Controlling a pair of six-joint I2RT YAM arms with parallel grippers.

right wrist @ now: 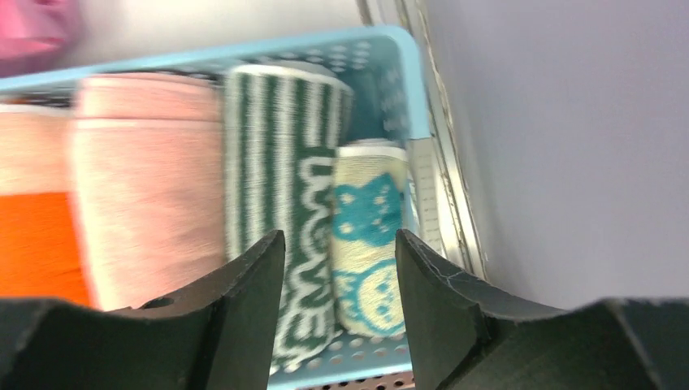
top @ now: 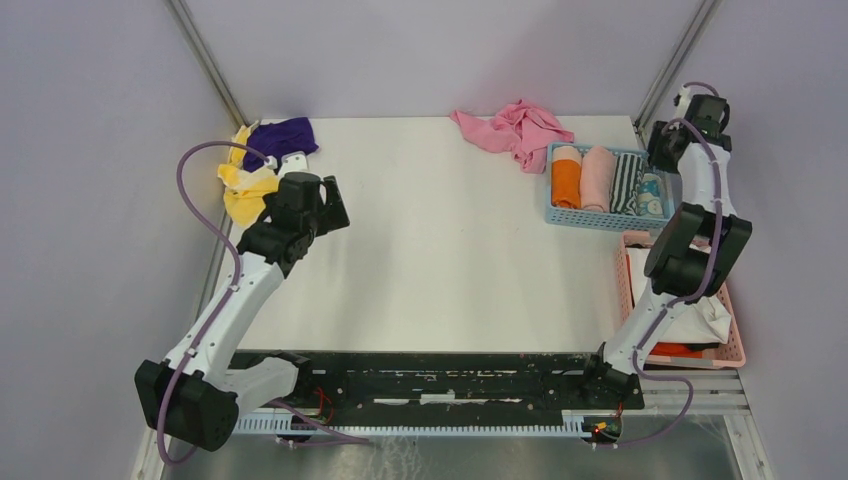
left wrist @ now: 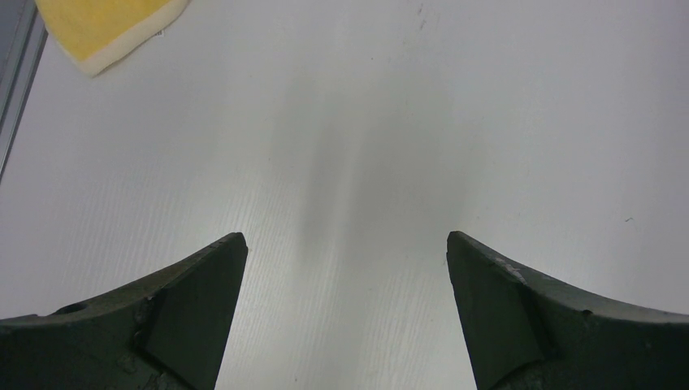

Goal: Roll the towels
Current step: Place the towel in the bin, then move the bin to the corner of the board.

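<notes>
The left pincer [left wrist: 345, 244], released and empty, hovers over bare bench [top: 430, 260] beside the yellow towel [top: 245, 185] and purple towel [top: 283, 133] at the far-left corner. The right pincer [right wrist: 340, 244], also released, hangs above the blue basket [top: 600, 221] of rolled towels [right wrist: 284, 162], far right. Likely fetching next: pinch one hem, drag toward the open centre. The pink towel [top: 515, 128] lies at the far edge.

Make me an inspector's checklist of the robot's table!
Surface: white table, bare in the middle.
Job's things: pink towel, yellow towel and purple towel lie unrolled at the back; four rolled towels in the blue basket; more cloth in the pink basket.
Clutter: nothing seen.
Grippers: left gripper open over bare table; right gripper open above the blue basket.
Cables: purple cables loop along each arm.
Surroundings: plain lavender walls.
</notes>
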